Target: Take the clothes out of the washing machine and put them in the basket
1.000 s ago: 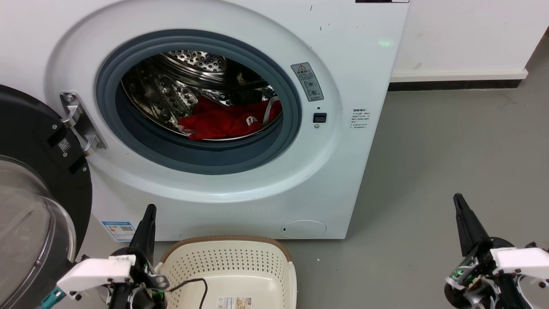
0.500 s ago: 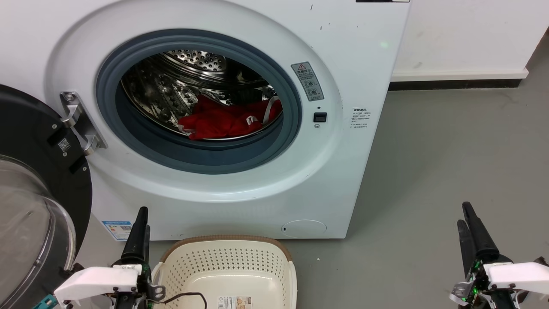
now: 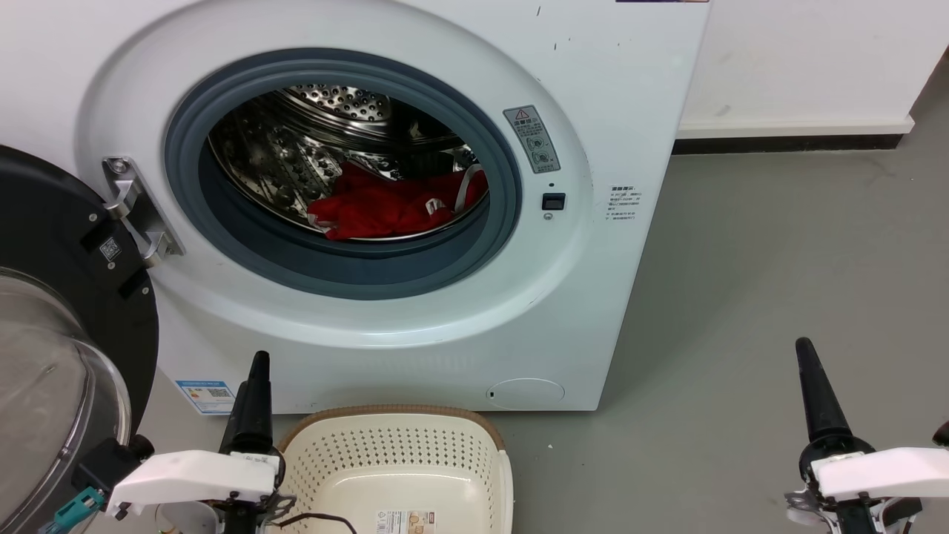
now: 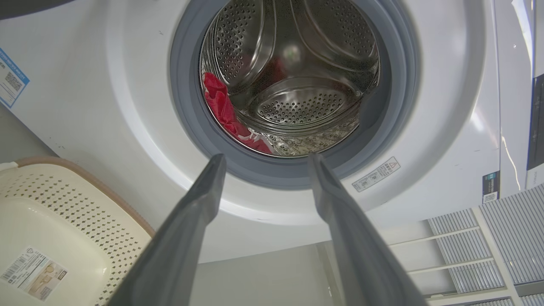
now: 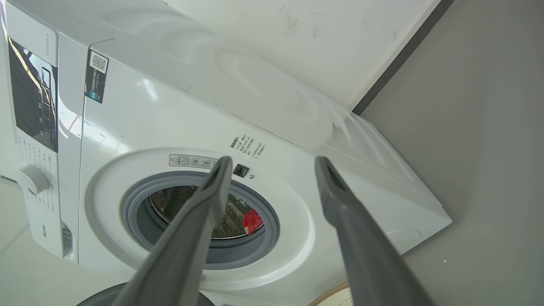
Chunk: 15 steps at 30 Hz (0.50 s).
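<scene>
Both pincers have turned since half a second ago. The left pincer [image 3: 259, 360] is just beside the basket [image 3: 393, 410], and the right pincer [image 3: 802, 347] is over the floor, well apart from the washer [image 3: 630, 111]. Both are open and hold nothing. The jersey [image 3: 385, 211] lies low in the drum; the basket has no clothes. I judge nothing is done yet: reaching in, gripping, carrying and dropping all remain.

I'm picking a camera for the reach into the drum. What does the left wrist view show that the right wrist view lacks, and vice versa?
Left wrist view adds the label inside the basket and the blue sticker on the washing machine. Right wrist view adds the control dial and the dark display panel. Both share the grey gasket and the red jersey lying in the drum.
</scene>
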Available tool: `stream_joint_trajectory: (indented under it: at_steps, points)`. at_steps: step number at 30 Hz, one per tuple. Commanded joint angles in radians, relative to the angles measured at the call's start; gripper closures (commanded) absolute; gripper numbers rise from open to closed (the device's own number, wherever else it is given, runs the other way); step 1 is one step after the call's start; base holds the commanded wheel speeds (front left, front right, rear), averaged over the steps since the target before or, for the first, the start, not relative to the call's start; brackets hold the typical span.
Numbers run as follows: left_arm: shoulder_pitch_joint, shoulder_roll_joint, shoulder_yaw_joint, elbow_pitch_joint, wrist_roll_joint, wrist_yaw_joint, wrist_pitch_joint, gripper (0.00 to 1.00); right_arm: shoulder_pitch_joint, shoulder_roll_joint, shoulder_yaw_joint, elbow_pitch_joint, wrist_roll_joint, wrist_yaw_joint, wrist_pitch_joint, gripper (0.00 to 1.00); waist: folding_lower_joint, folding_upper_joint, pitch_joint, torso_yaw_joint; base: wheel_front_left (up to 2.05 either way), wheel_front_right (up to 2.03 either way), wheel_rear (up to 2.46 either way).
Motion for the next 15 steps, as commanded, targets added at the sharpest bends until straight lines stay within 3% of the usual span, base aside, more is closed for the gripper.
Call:
stream_joint_trajectory:
  at_steps: [1, 15]
  points:
    - [-0.005, 0.004, -0.008, -0.028, 0.058, 0.012, -0.014, 0.0, -0.004, -0.005, 0.007, -0.033, -0.062, 0.0, -0.013, 0.0, 0.0001, 0.0, 0.0, 0.0, 0.0, 0.0, 0.0]
    - [0.014, 0.004, -0.042, -0.068, 0.282, 0.055, -0.061, 0.0, 0.028, -0.005, 0.043, -0.088, -0.348, 0.0, -0.06, 0.0, 0.0001, 0.0, 0.003, 0.002, 0.0, 0.0, 0.0]
